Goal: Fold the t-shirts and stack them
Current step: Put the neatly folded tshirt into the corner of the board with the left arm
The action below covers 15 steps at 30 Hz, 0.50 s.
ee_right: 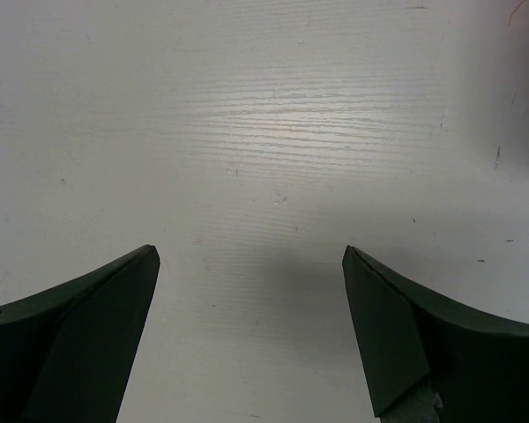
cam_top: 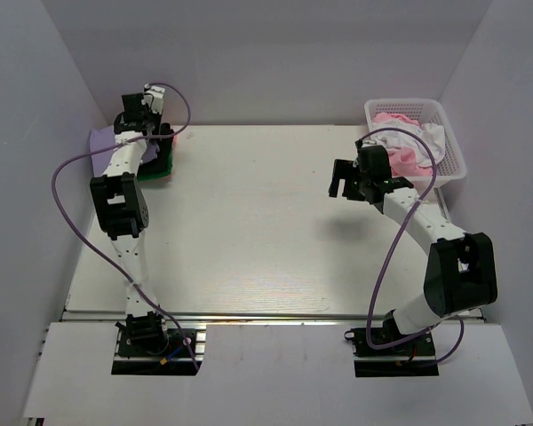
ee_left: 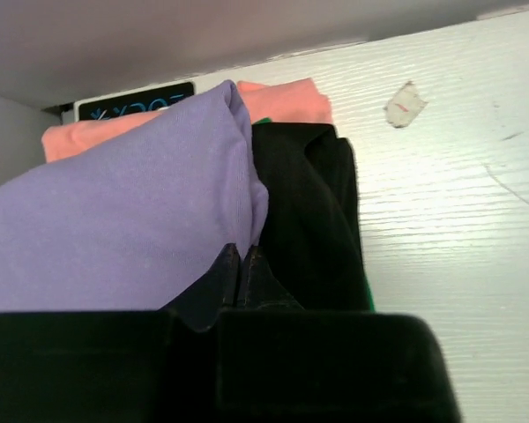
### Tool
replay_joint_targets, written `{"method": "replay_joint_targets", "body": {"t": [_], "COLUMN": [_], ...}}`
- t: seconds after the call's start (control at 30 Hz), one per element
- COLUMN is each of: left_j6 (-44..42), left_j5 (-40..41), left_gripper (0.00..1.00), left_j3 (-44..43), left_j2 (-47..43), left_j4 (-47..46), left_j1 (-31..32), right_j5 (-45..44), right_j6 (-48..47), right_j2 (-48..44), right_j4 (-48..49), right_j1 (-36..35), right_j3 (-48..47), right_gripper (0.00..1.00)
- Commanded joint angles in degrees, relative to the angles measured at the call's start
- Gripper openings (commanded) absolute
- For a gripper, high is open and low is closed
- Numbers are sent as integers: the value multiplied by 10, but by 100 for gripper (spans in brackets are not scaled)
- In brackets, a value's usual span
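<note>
Reaching left gripper (ee_left: 241,264): at the far left corner of the table, fingers pressed together with no gap. The tips sit at the seam where the lavender t-shirt meets the black one. Whether any cloth is caught between them I cannot tell.
Right gripper (ee_right: 251,251): jaws spread wide with nothing between them, hovering over bare tabletop near the basket.
Lavender t-shirt (ee_left: 115,211): folded and lying on top of the pile, right under the left gripper.
Black t-shirt (ee_left: 304,203): just beside the lavender one, touching it and partly under its edge.
Salmon-pink t-shirt (ee_left: 282,101): beneath both, showing along the pile's far side by the back wall.
Green t-shirt (cam_top: 164,169): only a thin edge shows at the side of the pile.
Basket (cam_top: 453,155): white lattice, at the far right corner, well apart from the pile.
Pink and white clothes (cam_top: 400,120): crumpled inside the basket, heaped up to its rim.
Table (cam_top: 249,231): pale wood grain.
Tape scrap (ee_left: 404,104): on the table, near the pile.
</note>
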<state>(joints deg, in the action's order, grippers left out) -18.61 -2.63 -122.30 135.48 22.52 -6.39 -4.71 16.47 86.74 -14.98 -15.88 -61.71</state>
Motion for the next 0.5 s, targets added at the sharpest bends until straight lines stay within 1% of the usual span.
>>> {"method": "replay_joint_targets", "body": {"t": [0.0,0.13,0.17,0.3,0.37,0.43,0.47], "left_j6": [-23,-83,-92,-146,-166,-172,-178], "left_j5": [-67,-117,-117,-128,-134,-135,-122], "left_gripper": [0,0,0,0,0,0,0], "left_j3": [2,50,65,92,130,151,157], "left_j2": [-37,-63,-63,-57,-57,-57,-51], "left_j4": [-13,-11,-16,11,11,6,6], "left_j1": [22,53,53,67,72,72,77], "right_j5": [1,-1,-1,-6,-8,-8,-9], "right_j6": [-6,-6,-8,-12,-13,-18,-16], "right_j2": [7,5,3,-1,-2,-1,-2], "right_j4": [8,11,11,7,8,7,5], "right_j1": [-1,1,0,0,1,1,1], "right_j3": [-7,-4,-3,0,1,1,0], "right_gripper": [90,90,90,90,90,90,90]}}
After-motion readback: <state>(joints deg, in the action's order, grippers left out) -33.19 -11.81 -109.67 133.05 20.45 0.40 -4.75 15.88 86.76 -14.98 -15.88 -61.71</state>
